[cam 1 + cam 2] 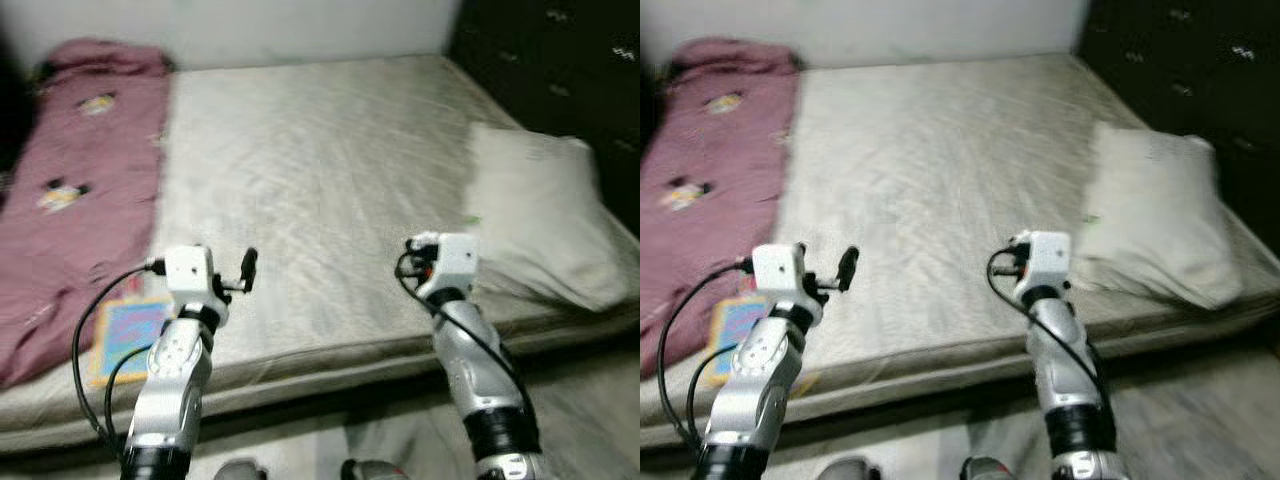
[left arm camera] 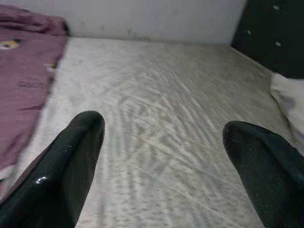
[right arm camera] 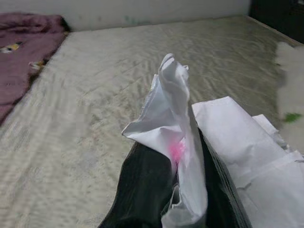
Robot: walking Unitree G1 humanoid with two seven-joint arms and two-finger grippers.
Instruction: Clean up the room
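The right gripper (image 3: 183, 190) is clamped on a crumpled white paper (image 3: 178, 118) marked with a pink spot; the paper sticks up between its two black fingers (image 3: 142, 190) and spills to one side. The head views show that gripper (image 1: 420, 250) held above the near edge of the bed (image 1: 330, 170), just beside a white pillow (image 1: 540, 210), but the paper is hard to make out there. The left gripper (image 2: 164, 142) hangs over the bare sheet with its fingers (image 2: 71, 156) spread wide, holding nothing. A maroon blanket (image 1: 80, 180) covers the bed's left side, with a colourful book (image 1: 125, 335) at its near edge.
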